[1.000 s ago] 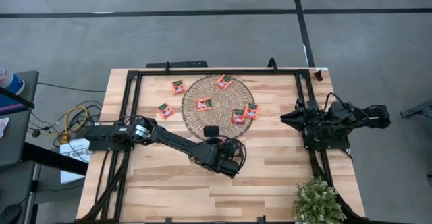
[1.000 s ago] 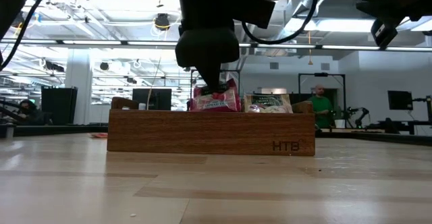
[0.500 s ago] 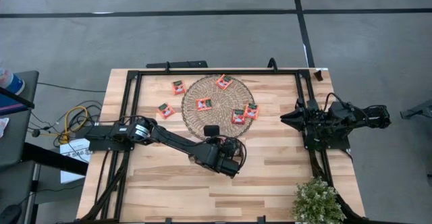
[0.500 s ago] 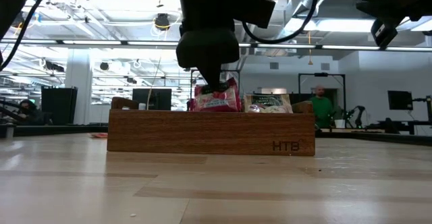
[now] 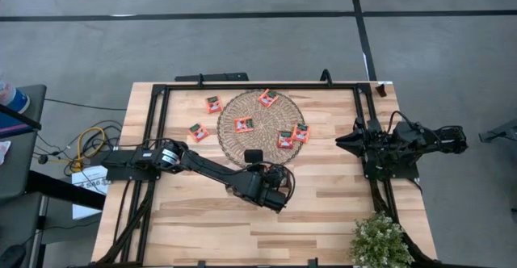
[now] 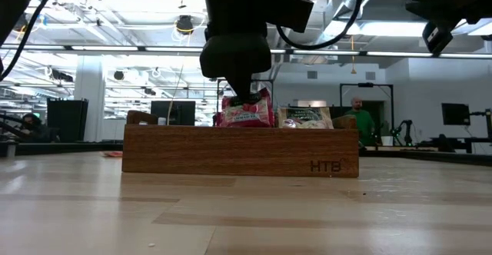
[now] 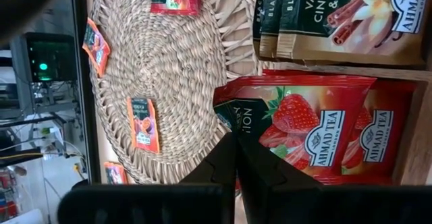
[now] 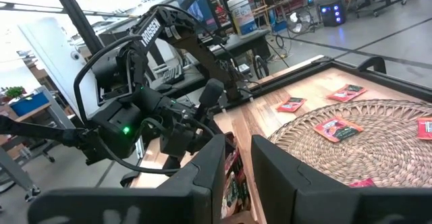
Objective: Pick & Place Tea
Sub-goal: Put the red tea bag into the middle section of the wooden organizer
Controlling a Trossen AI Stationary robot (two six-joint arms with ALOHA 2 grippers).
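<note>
A brown wooden tray stands on the table near the round woven mat. Red tea sachets and dark ones stand on edge in it. More red tea sachets lie flat on the mat and on the table beside it. My left gripper comes down over the tray and is shut on a red strawberry sachet. In the high view the arm hides the tray. My right gripper waits at the table's right edge, open, holding nothing. My left gripper pinches the red strawberry sachet between its two fingers, at the dark green strip along its upper end. The fingers slant down from above. The sachet stands on edge in the tray, its lower part behind the tray's wall.
A black frame rail runs around the tabletop. A small green plant stands at the near right corner. Bare wood lies along the near edge. A person stands in the room far behind the table.
</note>
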